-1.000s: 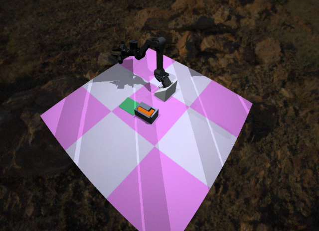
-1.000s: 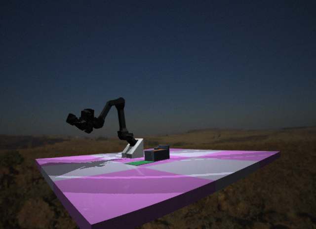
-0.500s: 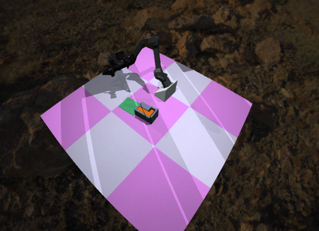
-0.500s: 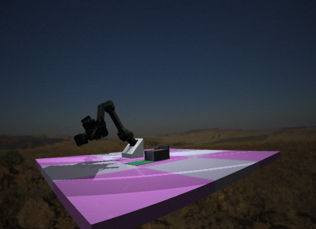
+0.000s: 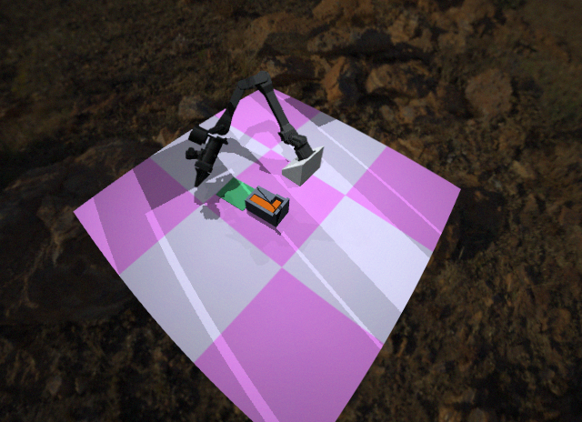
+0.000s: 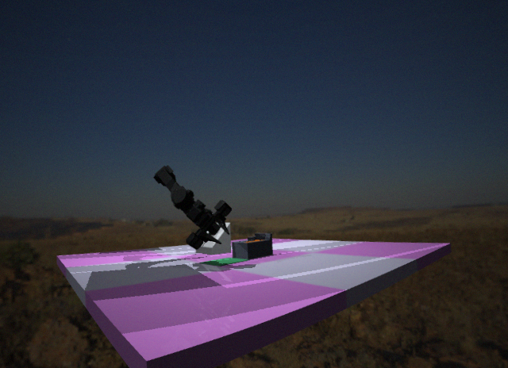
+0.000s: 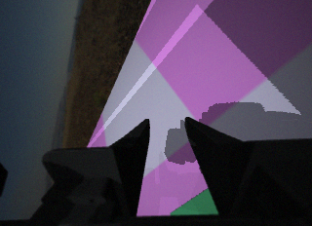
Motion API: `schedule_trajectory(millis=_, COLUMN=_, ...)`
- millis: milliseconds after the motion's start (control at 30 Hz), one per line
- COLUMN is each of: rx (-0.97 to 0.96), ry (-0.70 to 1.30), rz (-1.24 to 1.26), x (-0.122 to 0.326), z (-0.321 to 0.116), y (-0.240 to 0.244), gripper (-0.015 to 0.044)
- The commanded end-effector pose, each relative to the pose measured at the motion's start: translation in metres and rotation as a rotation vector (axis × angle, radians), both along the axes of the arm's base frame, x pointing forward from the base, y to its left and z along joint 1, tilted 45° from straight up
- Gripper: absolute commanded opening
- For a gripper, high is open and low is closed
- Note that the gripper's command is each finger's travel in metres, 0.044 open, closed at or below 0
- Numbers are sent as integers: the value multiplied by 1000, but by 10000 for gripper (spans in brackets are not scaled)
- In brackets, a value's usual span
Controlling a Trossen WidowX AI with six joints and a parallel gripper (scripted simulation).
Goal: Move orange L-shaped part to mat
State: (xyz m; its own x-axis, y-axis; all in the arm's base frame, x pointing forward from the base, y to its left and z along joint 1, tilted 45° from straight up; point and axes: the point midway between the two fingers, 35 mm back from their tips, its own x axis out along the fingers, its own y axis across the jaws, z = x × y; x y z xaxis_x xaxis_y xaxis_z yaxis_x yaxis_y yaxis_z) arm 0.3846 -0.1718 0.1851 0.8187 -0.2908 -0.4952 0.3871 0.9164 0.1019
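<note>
the black robot claw [image 5: 201, 178], half spread and holding nothing, hangs by the flat green mat [image 5: 233, 193], so it could miss the orange l-shaped part [image 5: 265, 202] lying in the grey tray [image 5: 272, 215] and bump the wall.

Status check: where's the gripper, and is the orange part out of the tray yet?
Gripper part-closed, empty, above floor beside green mat. Orange part in grey tray pocket. Nothing blocking.

No readable text, labels, brand marks, numbers or signs appear in any of the three views. The only markings are plain pink and grey checks with pale stripes on the platform [image 5: 291, 324], which carry no lettering.
</note>
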Motion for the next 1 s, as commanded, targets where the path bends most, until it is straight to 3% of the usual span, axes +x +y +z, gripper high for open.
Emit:
schedule_trajectory(millis=0, rx=91, ry=213, rz=35, x=13, z=-52, y=53, gripper=180)
schedule_trajectory(millis=267, rx=92, ry=665, rz=55, x=-8, z=-136, y=156, gripper=180)
schedule_trajectory(millis=567, rx=-243, ry=1074, rz=68, x=-73, z=-180, y=235, gripper=180)
schedule_trajectory(millis=767, rx=-588, ry=1197, rz=42, x=-113, z=-183, y=270, gripper=180)
schedule_trajectory(millis=967, rx=-600, ry=1198, rz=42, x=-114, z=-183, y=271, gripper=180)
